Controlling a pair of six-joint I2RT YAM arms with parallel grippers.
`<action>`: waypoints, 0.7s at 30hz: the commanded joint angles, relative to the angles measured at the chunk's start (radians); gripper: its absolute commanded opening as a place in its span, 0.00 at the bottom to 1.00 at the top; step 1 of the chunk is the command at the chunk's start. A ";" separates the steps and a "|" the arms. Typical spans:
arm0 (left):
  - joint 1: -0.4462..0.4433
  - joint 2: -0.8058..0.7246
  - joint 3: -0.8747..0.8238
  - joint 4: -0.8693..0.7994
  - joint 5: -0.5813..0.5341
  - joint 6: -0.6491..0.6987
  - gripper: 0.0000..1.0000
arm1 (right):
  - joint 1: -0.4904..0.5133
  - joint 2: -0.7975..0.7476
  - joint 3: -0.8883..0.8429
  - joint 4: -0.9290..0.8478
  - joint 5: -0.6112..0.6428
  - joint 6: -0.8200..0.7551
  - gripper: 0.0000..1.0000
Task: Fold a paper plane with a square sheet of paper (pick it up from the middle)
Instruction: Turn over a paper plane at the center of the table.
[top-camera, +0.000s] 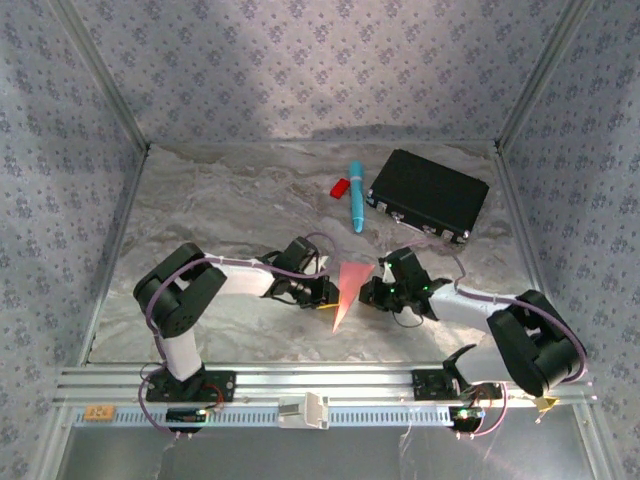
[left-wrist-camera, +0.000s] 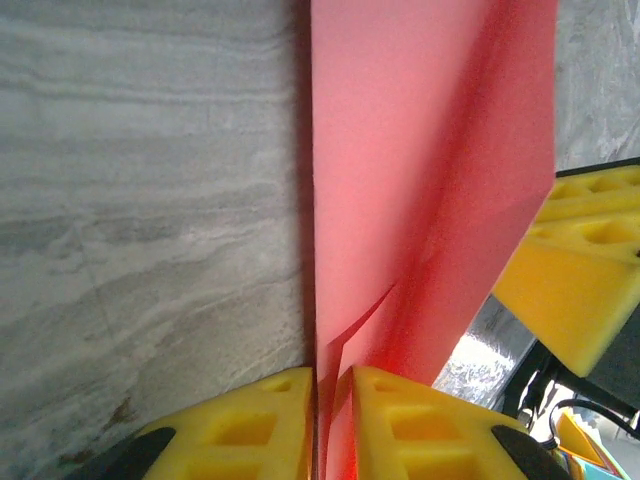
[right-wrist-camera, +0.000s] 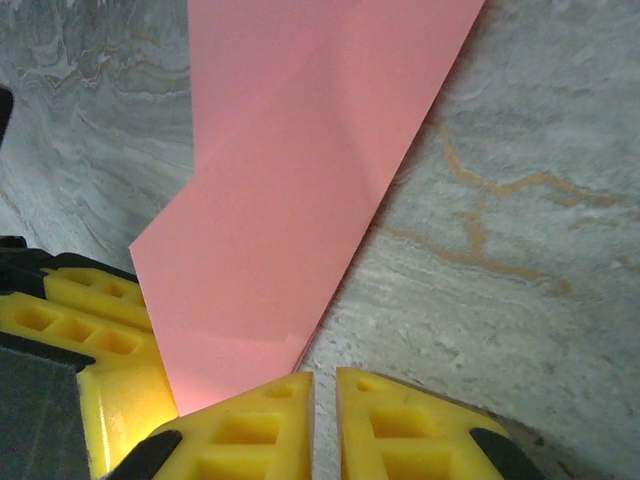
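Midway between the arms, low over the table (top-camera: 220, 215), the paper (top-camera: 349, 287) was held creased and tapering. The left gripper (left-wrist-camera: 332, 378) had its fingers clamped on a lower edge. The right gripper (right-wrist-camera: 324, 378) had its fingers almost together beside a corner, and I could not tell whether they pinched it. An uneven pull could probably tear the paper or skew the crease, and a loose pinch could let it slip. Its underside was hidden, and its far end ran out of both wrist views.
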 joint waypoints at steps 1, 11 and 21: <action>-0.005 0.000 0.018 -0.060 -0.020 0.030 0.17 | 0.012 0.014 0.008 0.014 -0.024 -0.002 0.14; -0.021 0.059 0.052 -0.010 0.074 0.018 0.22 | 0.036 0.063 0.020 0.008 -0.054 -0.005 0.13; -0.029 0.068 0.066 0.005 0.103 0.021 0.19 | 0.046 0.063 -0.010 0.043 -0.059 0.013 0.11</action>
